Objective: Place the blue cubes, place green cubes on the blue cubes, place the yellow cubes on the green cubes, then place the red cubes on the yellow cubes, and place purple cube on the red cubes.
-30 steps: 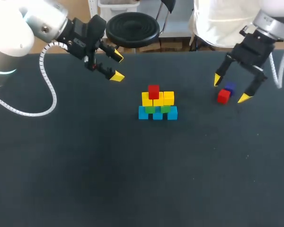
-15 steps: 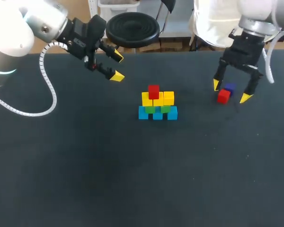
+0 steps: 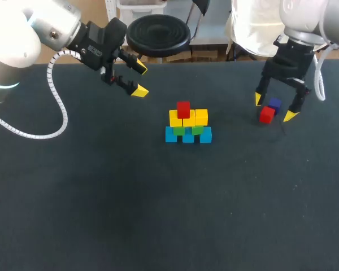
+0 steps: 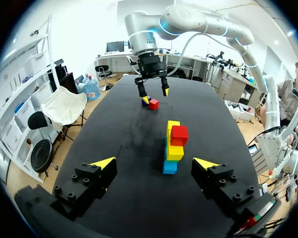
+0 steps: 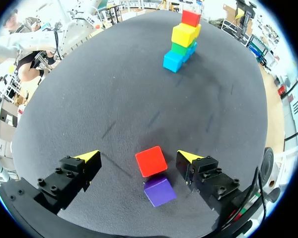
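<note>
Dark worktop (image 3: 101,197): cube stack (image 3: 187,125) at centre; loose red cube (image 3: 266,114) at its 3 o'clock, purple cube (image 3: 274,104) touching it at 1 o'clock. My right hand (image 3: 274,108) spread, straddling loose red cube, nothing pinched; left hand (image 3: 140,79) spread, empty, at stack's 10 o'clock. Risk, I judge: loose red cube off-centre between fingers, so closing may twist it or drag purple cube along.

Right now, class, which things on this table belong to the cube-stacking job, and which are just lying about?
Job:
blue cubes
green cubes
yellow cubes
stacked red cube
loose red cube
purple cube

Lying about:
no spare item shows; only the dark table beneath
</note>
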`<action>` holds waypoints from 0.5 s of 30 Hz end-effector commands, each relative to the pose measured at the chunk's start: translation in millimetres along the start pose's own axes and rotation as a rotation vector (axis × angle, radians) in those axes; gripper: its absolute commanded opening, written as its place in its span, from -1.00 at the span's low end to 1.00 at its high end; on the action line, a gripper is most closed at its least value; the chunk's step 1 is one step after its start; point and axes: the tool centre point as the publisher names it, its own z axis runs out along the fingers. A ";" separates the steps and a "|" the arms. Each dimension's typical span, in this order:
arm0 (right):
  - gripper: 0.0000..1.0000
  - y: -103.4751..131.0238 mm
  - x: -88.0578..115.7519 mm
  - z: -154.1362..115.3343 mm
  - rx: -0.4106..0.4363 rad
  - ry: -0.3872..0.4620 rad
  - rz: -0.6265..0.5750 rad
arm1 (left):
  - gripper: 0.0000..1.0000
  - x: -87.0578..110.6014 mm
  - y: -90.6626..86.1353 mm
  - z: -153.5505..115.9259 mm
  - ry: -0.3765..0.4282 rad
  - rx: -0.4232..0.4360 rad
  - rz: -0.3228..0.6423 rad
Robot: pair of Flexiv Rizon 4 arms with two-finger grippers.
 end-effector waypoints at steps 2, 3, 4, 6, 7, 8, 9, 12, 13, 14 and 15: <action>1.00 2.9 -3.7 5.9 0.029 0.029 0.007 | 1.00 0.0 1.1 0.1 0.002 0.003 0.001; 1.00 2.4 -2.6 6.1 0.030 0.029 0.009 | 1.00 0.0 1.1 0.1 0.002 0.003 0.001; 0.95 2.3 -2.0 6.3 0.036 0.030 0.012 | 1.00 0.0 1.1 0.1 0.002 0.003 0.001; 0.56 2.2 -1.5 6.6 0.049 0.031 0.018 | 1.00 0.0 1.1 0.1 0.002 0.003 0.001; 0.43 1.9 -0.8 7.0 0.049 0.031 0.018 | 1.00 0.0 1.1 0.1 0.002 0.003 0.001; 0.26 1.8 -0.1 7.8 0.051 0.034 0.022 | 1.00 0.0 1.1 0.1 0.002 0.003 0.001; 0.20 1.7 0.6 8.6 0.055 0.032 0.025 | 1.00 0.0 1.1 0.1 0.002 0.003 0.001; -0.18 1.5 1.3 9.8 0.066 0.033 0.032 | 1.00 0.0 1.1 0.1 0.002 0.003 0.001; -0.18 1.4 1.3 10.5 0.068 0.034 0.033 | 1.00 0.0 1.1 0.1 0.002 0.003 0.001; -0.15 1.5 1.2 11.4 0.070 0.035 0.034 | 1.00 0.0 1.1 0.1 0.002 0.003 0.001; -0.17 1.5 1.0 12.4 0.070 0.034 0.034 | 1.00 0.0 1.1 0.1 0.002 0.003 0.001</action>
